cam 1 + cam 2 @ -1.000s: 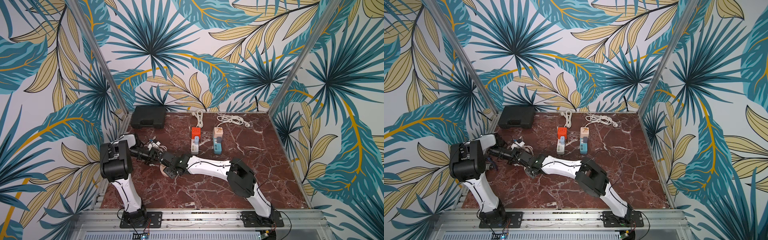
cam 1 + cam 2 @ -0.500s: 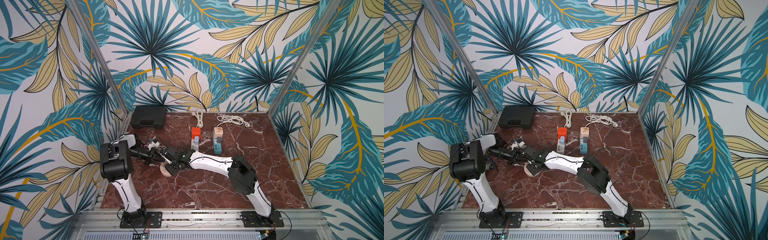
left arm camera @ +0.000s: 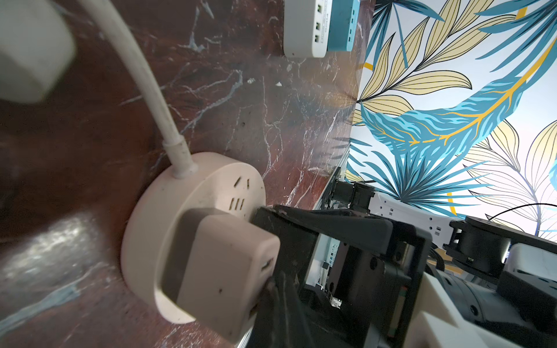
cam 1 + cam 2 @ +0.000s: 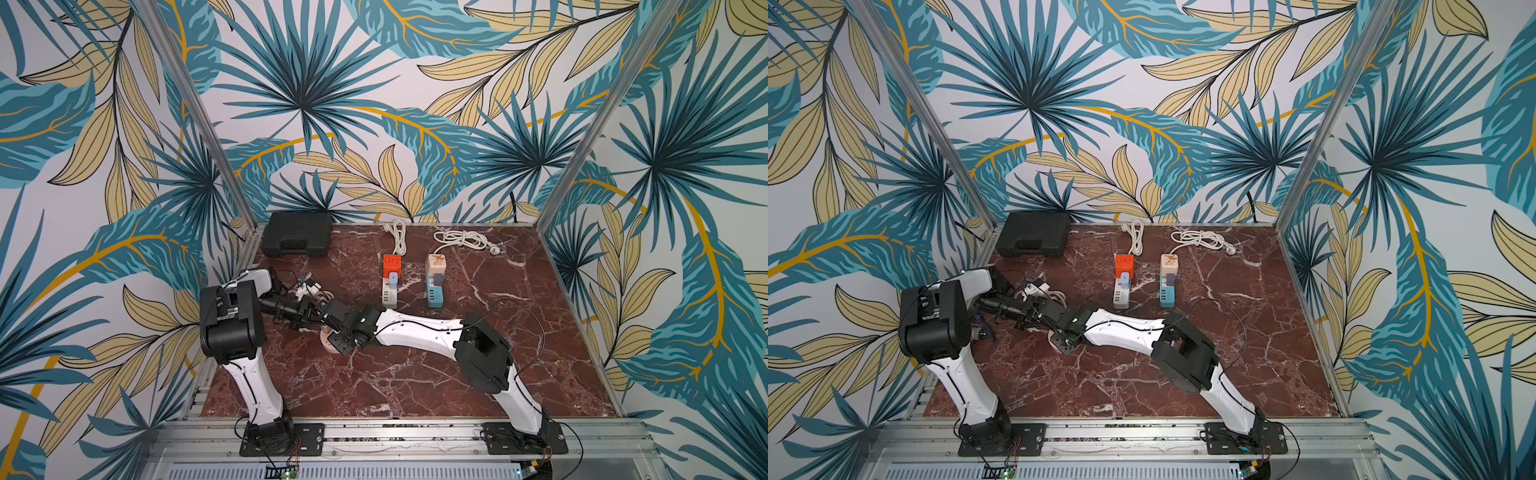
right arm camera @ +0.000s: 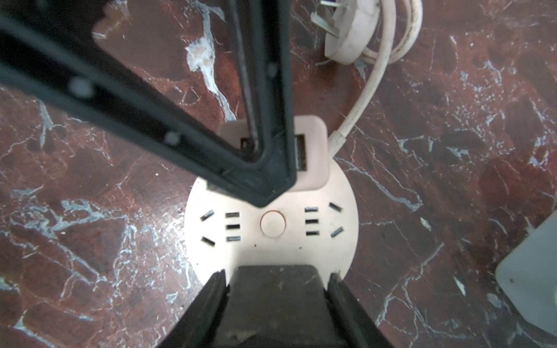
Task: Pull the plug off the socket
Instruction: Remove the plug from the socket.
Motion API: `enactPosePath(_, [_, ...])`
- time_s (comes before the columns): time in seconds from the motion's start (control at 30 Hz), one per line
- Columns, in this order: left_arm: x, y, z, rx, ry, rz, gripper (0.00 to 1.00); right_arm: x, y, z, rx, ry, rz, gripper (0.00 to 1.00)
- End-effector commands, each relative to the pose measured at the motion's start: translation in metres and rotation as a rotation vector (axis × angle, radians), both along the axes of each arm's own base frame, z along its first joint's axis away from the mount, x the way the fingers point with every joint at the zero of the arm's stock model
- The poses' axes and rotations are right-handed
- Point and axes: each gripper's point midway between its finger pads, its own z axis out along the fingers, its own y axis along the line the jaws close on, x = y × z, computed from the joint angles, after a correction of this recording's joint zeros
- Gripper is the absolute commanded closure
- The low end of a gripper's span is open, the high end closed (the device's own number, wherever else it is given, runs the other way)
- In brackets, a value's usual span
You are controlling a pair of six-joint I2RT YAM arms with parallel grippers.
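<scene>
I am holding my right end effector point(image 4: 337, 337) closed at the socket's edge across from the plug point(image 3: 223, 271), seated at the socket point(image 5: 271, 250) rim on the bench point(image 4: 415, 386), grip not discernible, left end effector point(image 4: 311, 321) closed alongside; risking the loose socket lifting with it, or my grip slipping.

The left gripper point(image 5: 262, 192) lay across the plug point(image 5: 315, 162) from above, and the right gripper point(image 5: 275, 280) covered the socket point(image 5: 271, 244) rim opposite. The cord point(image 5: 372, 90) fenced one flank. The table point(image 4: 415, 382) in front lay open; the strips point(image 4: 390, 291) stood well back.
</scene>
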Motion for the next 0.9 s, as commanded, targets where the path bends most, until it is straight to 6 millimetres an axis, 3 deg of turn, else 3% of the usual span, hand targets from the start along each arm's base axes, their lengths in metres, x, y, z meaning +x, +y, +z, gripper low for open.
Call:
enactPosePath(0.0, [-0.013, 0.031, -0.068, 0.263, 0.002, -0.121, 1.0, 0.02, 0.001, 0.035, 0.042, -0.09, -0.041, 0.78])
enactPosePath(0.43, [-0.014, 0.031, -0.069, 0.266, 0.001, -0.123, 1.0, 0.024, 0.004, 0.06, 0.224, 0.074, -0.084, 0.78])
enactPosePath(0.87, [-0.013, 0.031, -0.07, 0.269, 0.001, -0.123, 1.0, 0.021, 0.0, 0.045, 0.028, -0.125, -0.048, 0.78])
